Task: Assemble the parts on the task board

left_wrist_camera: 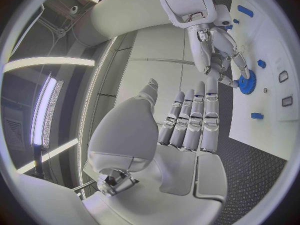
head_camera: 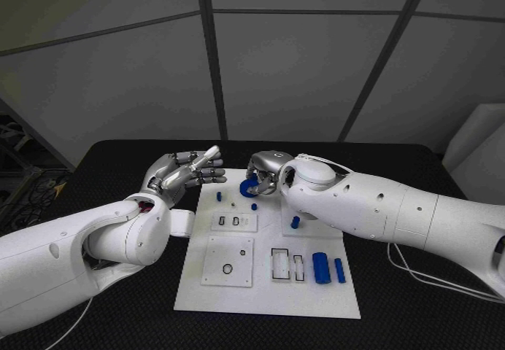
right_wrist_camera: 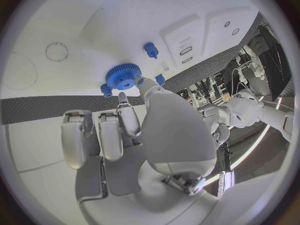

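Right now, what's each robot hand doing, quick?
Left robot hand: open, fingers straight, holding nothing.
Right robot hand: holding the blue gear at its fingertips over the task board.

the head view looks steeply down from above the near edge of the black surface point(head_camera: 421, 160), taking in the whole task board point(head_camera: 268, 284) and both arms. the left wrist view sits close behind the left hand point(left_wrist_camera: 187, 122), facing across the board's far part toward the right hand point(left_wrist_camera: 215, 55). the right wrist view sits just behind the right hand point(right_wrist_camera: 134, 130), very near the board (facing down on it). all three share the blue gear point(head_camera: 249, 189) point(left_wrist_camera: 247, 82) point(right_wrist_camera: 122, 76) at the board's far edge.
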Tool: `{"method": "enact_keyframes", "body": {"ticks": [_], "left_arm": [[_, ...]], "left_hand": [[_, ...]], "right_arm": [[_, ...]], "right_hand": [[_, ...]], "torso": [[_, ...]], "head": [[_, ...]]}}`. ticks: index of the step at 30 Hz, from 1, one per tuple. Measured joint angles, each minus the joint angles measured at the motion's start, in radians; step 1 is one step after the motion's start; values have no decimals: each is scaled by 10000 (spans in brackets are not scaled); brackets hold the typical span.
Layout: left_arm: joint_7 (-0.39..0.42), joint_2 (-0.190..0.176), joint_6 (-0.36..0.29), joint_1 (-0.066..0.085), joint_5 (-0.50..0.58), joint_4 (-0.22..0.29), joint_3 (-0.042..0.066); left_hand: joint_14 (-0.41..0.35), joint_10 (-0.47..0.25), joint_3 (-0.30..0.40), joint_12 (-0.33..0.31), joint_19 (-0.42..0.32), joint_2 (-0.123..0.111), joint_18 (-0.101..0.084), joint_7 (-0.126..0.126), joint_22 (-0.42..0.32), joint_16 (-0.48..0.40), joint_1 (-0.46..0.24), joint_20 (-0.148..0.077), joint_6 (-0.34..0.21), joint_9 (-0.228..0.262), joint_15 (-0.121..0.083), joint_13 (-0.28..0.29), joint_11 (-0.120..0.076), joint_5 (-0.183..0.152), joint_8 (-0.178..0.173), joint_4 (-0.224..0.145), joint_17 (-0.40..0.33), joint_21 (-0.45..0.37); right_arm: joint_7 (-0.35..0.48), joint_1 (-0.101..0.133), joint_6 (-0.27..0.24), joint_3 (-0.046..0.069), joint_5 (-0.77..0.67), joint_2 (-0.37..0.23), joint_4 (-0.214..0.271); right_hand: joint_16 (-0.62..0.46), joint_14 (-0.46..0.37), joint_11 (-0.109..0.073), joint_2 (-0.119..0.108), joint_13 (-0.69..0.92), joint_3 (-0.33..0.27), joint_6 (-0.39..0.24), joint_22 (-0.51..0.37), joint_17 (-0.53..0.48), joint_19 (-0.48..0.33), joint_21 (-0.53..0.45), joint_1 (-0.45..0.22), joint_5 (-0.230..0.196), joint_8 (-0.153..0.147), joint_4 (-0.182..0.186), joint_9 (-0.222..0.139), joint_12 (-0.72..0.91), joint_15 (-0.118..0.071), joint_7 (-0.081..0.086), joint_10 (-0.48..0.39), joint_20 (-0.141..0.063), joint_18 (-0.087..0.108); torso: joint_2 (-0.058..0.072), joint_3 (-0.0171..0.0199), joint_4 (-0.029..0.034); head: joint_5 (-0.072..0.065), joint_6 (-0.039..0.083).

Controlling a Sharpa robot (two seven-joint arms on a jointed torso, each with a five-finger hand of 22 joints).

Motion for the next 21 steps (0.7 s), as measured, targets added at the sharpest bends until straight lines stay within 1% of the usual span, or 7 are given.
{"method": "enact_keyframes", "body": {"ticks": [4, 6, 10, 14, 16, 20, 21], "left_arm": [[-2, 0, 0, 0, 0, 0, 0], [-2, -3, 0, 0, 0, 0, 0], [-4, -9, 0, 0, 0, -3, 0], [-6, -15, 1, 0, -1, -20, -1], [-8, -20, 2, 0, -1, -38, -2], [-11, -35, 7, -5, -1, -90, -3], [-11, -37, 9, -5, -1, -108, -3]], "left_hand": [[0, 0, 0, 0, 0, 0, 1, 0, 0, 0, 0, 0, 0, 0, 0, 0, 0, 0, 0, 0, 0, 0], [0, 0, 0, 0, 0, 0, 1, 0, 0, 0, 0, 0, 0, 0, 0, 0, 0, 0, 0, 0, -1, 0], [0, 0, 0, 0, 0, 0, 2, 0, 0, 0, 0, 0, 0, 1, 0, 0, 0, 0, 1, 0, -1, 0], [0, 0, 0, 1, 0, 0, 1, 0, 0, 0, 0, 0, 0, 1, 0, 0, 0, 0, 1, 0, -1, 0], [0, 0, 0, 1, 0, 0, 2, 0, 0, 0, 0, 0, 0, 1, 0, 0, 0, 0, 1, 0, -1, 0], [0, 0, 0, 1, 0, 0, 2, 0, 0, 0, 0, 0, 0, 1, 0, 0, 0, 0, 1, 0, -2, 0], [0, 0, 0, 1, 0, 0, 2, 0, 0, 0, 0, 0, 0, 1, 0, 0, 0, 0, 2, 0, -2, 0]], "right_arm": [[6, 0, -65, 0, 7, -14, 2], [12, 0, -116, 0, 18, -37, 13], [101, -1, -413, 0, 118, -214, 144], [485, -4, -1061, 5, 521, -700, 483], [862, -4, -1440, 8, 969, -1156, 817], [1679, -4, -1921, 14, 2208, -2119, 1246], [1865, -2, -1979, 16, 2535, -2362, 1349]], "right_hand": [[0, -4, 0, 0, -33, 0, -79, 0, 0, 0, 0, 0, 0, -44, 0, 0, 0, 4, -7, 0, 0, 0], [12, -36, 46, -3, -54, 0, -212, 0, 0, 0, 0, -3, 0, -107, 0, -16, -62, 35, 44, -46, 0, 1], [38, -36, 55, -64, -60, -66, -310, 0, 0, 0, 0, -64, 0, -159, 66, -19, -69, 35, 84, -55, 0, 0], [38, 1, 55, -40, -60, -66, -310, -1, -1, -37, 0, -144, 1, -159, 66, -19, -69, 71, 84, -55, 37, 0], [38, 1, 55, -40, -75, -66, -310, -1, 0, -37, 0, -144, 0, -159, 66, -13, -69, 71, 84, -55, 37, 0], [38, 1, 19, 7, -165, -48, -234, -1, -1, -37, -49, -98, 1, -114, 48, 29, -186, 71, 8, -163, 37, 0], [38, 1, 19, 32, -181, -22, -215, -1, -1, -37, -49, -72, 0, -105, 22, 30, -187, 71, 31, -163, 37, 1]], "torso": [[0, -2, 0], [0, -3, 0], [-2, -3, 0], [-12, 4, -5], [-19, 14, -21], [-48, 35, -82], [-58, 44, -105]], "head": [[-17, 6], [-19, 10], [-19, 25], [-7, 49], [4, 74], [34, 103], [43, 105]]}}
